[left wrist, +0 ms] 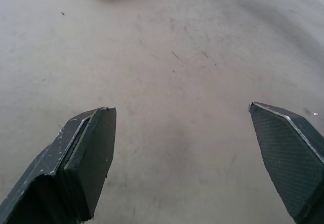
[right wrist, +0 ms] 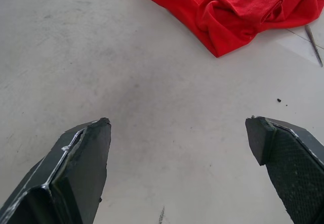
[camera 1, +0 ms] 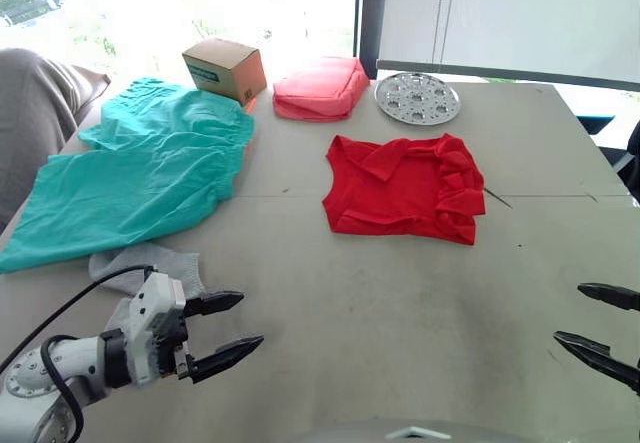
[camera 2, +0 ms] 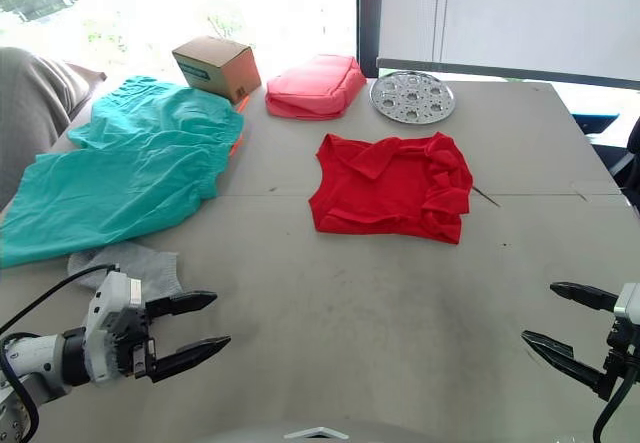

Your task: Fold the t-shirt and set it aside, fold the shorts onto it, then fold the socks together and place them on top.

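Little looks done: the t-shirt [camera 1: 404, 187] lies roughly folded mid-counter, shorts [camera 1: 135, 168] spread at left, socks [camera 1: 148, 268] loose beside them, both grippers' [camera 1: 222, 332] [camera 2: 566, 327] fingers open, empty.

Bright daylight comes in from the window [camera 1: 180, 13] behind the table's [camera 1: 400, 293] far edge. The window looks washed out white. Shadows are soft and pale.

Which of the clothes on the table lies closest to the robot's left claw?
The light grey knitted socks, just behind the left gripper. The teal-green shorts lie farther back, the bright red t-shirt off to their right.
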{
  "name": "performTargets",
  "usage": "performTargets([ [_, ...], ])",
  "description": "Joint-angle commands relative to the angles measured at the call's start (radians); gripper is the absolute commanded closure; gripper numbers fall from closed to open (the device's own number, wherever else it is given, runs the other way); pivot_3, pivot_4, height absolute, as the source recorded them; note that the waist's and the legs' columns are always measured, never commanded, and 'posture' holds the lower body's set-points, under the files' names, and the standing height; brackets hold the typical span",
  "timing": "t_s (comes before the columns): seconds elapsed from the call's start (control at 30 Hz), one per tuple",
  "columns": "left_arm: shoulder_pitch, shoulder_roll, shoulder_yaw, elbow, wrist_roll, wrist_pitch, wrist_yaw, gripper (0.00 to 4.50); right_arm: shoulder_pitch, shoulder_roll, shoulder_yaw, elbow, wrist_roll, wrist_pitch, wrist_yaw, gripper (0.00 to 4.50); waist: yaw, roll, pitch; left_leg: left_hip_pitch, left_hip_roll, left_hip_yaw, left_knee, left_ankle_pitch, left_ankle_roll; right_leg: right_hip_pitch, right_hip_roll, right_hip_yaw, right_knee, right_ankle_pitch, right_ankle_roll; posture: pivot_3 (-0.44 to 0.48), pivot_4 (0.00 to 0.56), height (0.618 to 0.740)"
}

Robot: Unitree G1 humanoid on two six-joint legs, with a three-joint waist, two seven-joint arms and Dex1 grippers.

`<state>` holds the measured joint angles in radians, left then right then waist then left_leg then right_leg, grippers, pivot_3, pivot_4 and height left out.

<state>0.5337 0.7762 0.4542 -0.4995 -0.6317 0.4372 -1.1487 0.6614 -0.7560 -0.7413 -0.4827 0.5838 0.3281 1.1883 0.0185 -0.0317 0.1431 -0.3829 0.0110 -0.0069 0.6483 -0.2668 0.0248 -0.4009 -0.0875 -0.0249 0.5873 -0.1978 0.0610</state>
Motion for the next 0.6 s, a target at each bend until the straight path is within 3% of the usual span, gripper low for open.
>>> performTargets([
  [0.03,-0.067,-0.005,-0.04,-0.005,0.004,-0.013,0.027,0.03,-0.005,0.027,-0.003,-0.033,-0.002,-0.043,-0.018,0.0,0.0,0.0,0.0,0.0,0.0,0.0,0.0,0.0,0.0,0.0,0.0,0.0,0.0,0.0,0.0,0.0,0.15,0.739],
  [0.27,-0.423,-0.037,-0.238,0.048,0.011,0.073,0.132,0.03,-0.088,0.121,0.127,-0.125,-0.117,-0.2,-0.131,0.0,0.02,0.001,-0.001,0.001,-0.001,0.0,0.001,0.002,0.004,0.001,0.001,-0.001,0.001,0.0,0.0,0.0,0.15,0.739],
  [0.4,-0.63,-0.053,-0.399,0.11,0.095,0.052,0.125,0.03,-0.144,0.131,0.245,-0.21,-0.234,-0.208,-0.24,0.0,0.02,0.0,-0.002,0.002,-0.002,0.0,0.002,0.003,0.004,0.003,0.002,-0.001,0.002,0.0,0.0,0.0,0.15,0.739],
  [0.6,-0.951,-0.127,-0.665,0.314,0.268,-0.017,0.052,0.03,-0.25,0.112,0.388,-0.261,-0.218,-0.142,-0.29,0.0,0.021,-0.001,-0.002,0.001,-0.005,-0.001,0.003,0.003,0.005,0.005,0.002,-0.001,0.002,0.001,-0.001,0.0,0.15,0.739],
])
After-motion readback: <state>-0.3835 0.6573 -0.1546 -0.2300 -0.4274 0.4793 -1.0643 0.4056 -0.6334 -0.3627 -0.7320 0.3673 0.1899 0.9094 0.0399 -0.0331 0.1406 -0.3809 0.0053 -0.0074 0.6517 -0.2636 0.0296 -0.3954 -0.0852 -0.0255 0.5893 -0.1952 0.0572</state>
